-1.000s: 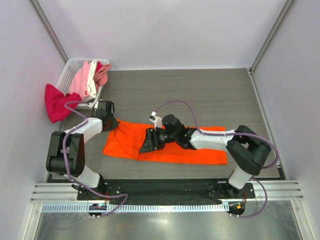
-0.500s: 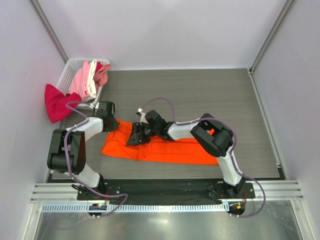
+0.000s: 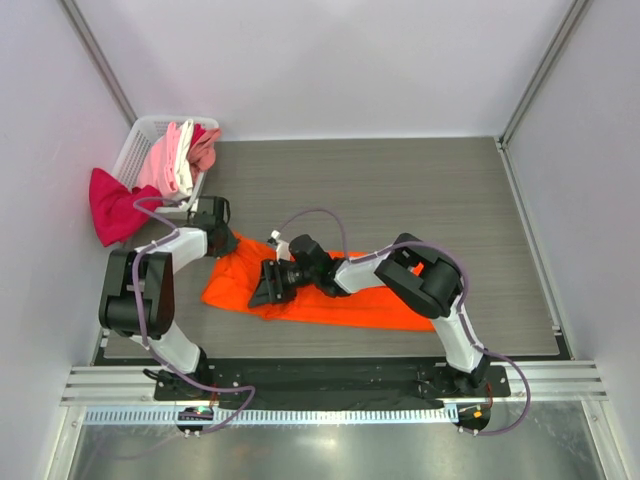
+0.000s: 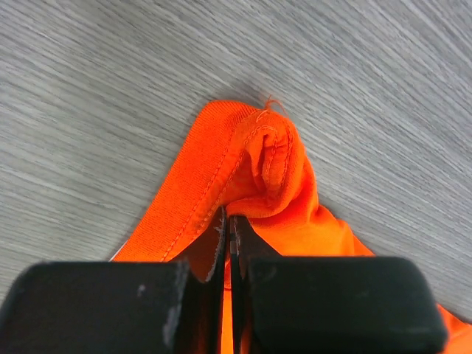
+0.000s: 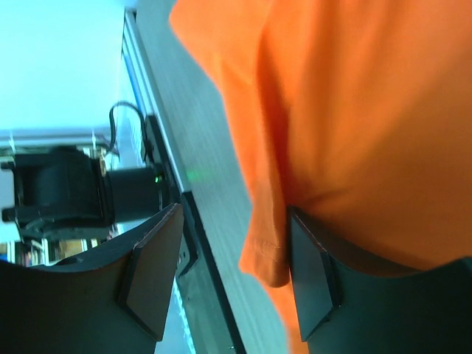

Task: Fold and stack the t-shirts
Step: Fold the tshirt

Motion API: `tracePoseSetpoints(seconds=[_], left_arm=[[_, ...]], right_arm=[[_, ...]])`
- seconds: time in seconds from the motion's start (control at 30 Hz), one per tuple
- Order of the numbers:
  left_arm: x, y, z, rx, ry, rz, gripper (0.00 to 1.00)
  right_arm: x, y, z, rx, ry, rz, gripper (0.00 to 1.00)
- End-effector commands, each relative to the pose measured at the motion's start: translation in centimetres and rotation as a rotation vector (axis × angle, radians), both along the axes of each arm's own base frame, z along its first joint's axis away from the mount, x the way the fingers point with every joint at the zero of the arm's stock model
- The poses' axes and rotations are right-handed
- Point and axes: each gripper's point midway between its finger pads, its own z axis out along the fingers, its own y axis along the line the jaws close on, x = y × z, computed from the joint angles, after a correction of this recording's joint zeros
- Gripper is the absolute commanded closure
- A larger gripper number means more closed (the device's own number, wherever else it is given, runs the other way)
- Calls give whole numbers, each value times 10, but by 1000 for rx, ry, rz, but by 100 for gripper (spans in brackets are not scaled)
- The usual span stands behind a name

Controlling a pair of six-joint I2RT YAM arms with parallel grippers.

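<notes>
Two fingers of the left gripper (image 4: 230, 221) were pinched fully together on a bunched corner of the orange shirt (image 4: 258, 162). The stitched hem folded over just beyond their tips, with a loose thread at its peak. Past that corner lay bare grey desk (image 4: 110, 66). Seen from above, the rest of the shirt spread away from this gripper to its right and towards the arm bases, lying on the desk as a long, rumpled strip.

The right gripper (image 5: 236, 221) stood part open, holding nothing. Its wrist view showed the shirt's edge hanging between the two fingers, close against one of them and clear of the other. Whether the cloth touched the nearer finger could not be told. This gripper lay low over the left part of the shirt, near the left gripper and slightly closer to the bases, with its arm stretched across the cloth.

Beyond the left gripper and to its left sat a white basket (image 3: 137, 135) at the desk's far corner. A pink shirt (image 3: 160, 162), a white shirt (image 3: 184, 160) and a salmon shirt (image 3: 206, 148) were draped over its rim. A magenta shirt (image 3: 112, 208) hung down its outer side, left of that gripper.
</notes>
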Motion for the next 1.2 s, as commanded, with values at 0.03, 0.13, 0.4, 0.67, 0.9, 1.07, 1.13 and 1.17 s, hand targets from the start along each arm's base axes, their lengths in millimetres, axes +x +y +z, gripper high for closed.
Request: tracePoseSetpoints(seconds=[0.03, 0.13, 0.4, 0.67, 0.9, 1.07, 1.13, 1.17], left_arm=[[-5, 8, -14, 21, 44, 5, 100], [-6, 8, -13, 24, 46, 6, 100], [-7, 7, -13, 19, 48, 1, 100], [-10, 8, 29, 14, -69, 5, 62], [-32, 17, 62, 22, -136, 82, 33], [-66, 2, 77, -9, -177, 51, 27], [-83, -15, 79, -64, -205, 22, 24], [-90, -24, 78, -98, -208, 1, 24]], right_arm=[[-27, 18, 36, 56, -80, 102, 37], [-28, 25, 38, 44, -105, 108, 37], [-46, 46, 29, 16, -99, 163, 37], [-39, 8, 52, -118, -191, 64, 39], [13, -107, 43, -517, -335, -337, 51], [37, -227, 49, -777, -350, -695, 68], [31, -260, 42, -849, -335, -751, 70], [28, -277, 48, -863, -333, -797, 73]])
